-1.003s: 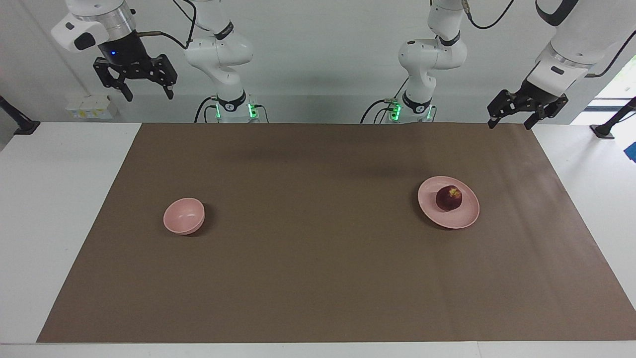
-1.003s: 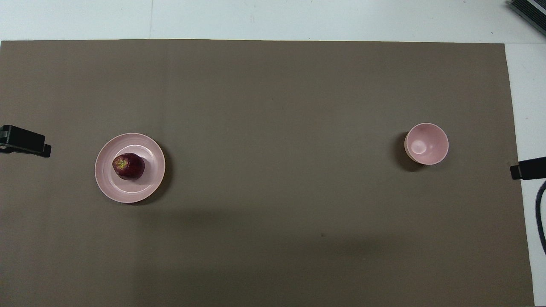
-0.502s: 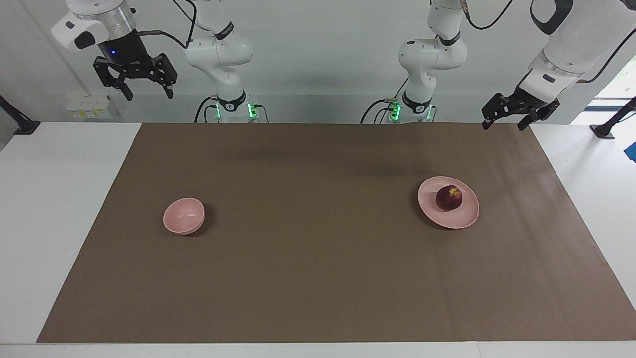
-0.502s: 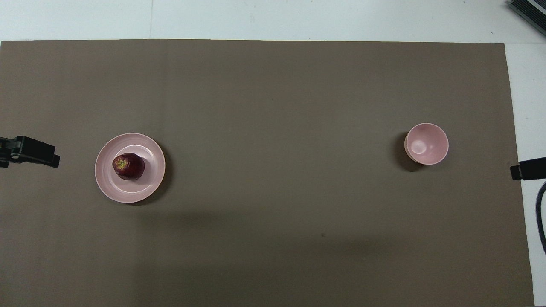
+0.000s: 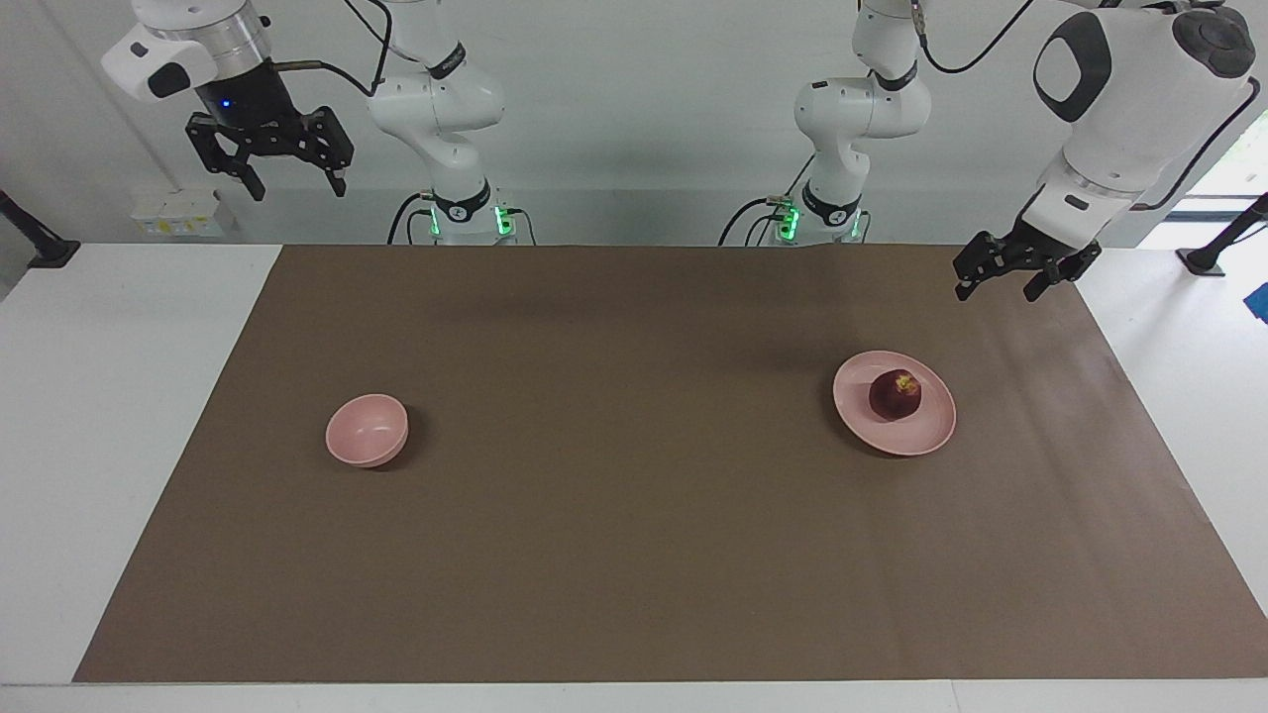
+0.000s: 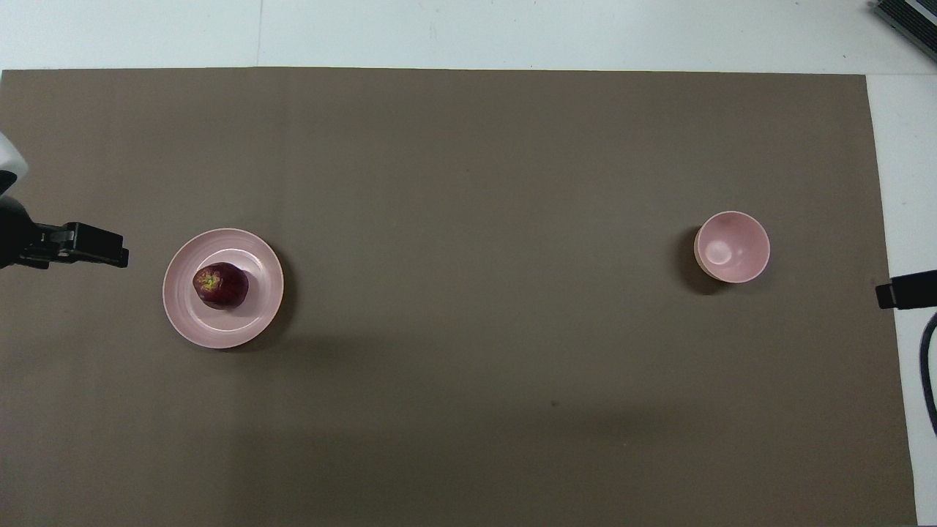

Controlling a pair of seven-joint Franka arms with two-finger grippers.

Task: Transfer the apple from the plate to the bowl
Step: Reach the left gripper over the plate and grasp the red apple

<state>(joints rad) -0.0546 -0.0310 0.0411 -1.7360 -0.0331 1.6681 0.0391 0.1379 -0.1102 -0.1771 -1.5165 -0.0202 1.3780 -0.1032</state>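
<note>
Brown paper mat covers most of a white table, with a pale grey wall rising by the robots' bases. Toward the right arm's end stands a small deep pale pink bowl, nothing in it, under no gripper; the right gripper waits high with fingers spread. Toward the left arm's end, a small dark red apple sits on a flat pale pink plate. The left gripper hangs open above the mat, near the plate, holding nothing.

Left claw open, coming down; right claw open, waits high.
</note>
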